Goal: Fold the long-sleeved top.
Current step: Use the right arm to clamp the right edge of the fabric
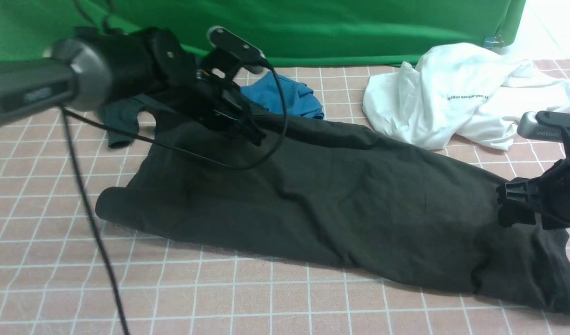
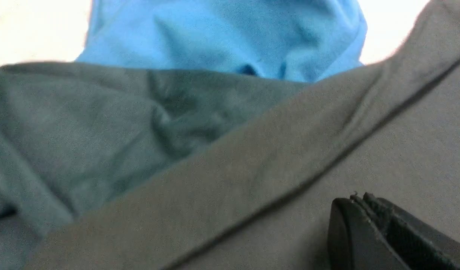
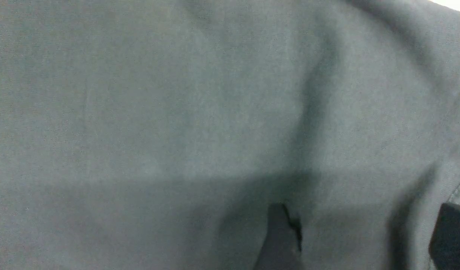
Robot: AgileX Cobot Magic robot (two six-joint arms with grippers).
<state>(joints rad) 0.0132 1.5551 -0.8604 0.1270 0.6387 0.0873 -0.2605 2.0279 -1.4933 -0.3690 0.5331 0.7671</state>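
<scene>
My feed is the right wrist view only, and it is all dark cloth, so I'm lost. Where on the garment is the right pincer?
Observer: The open right pincer is over the right-hand end of the brownish-black knit long-sleeved top, which lies stretched across the pink checked table.
Operator: And the left pincer?
Observer: The left pincer is shut at the top's far edge. It pinches no cloth.
Operator: Anything else near it?
Observer: A crumpled bright blue garment lies just beyond it.
</scene>
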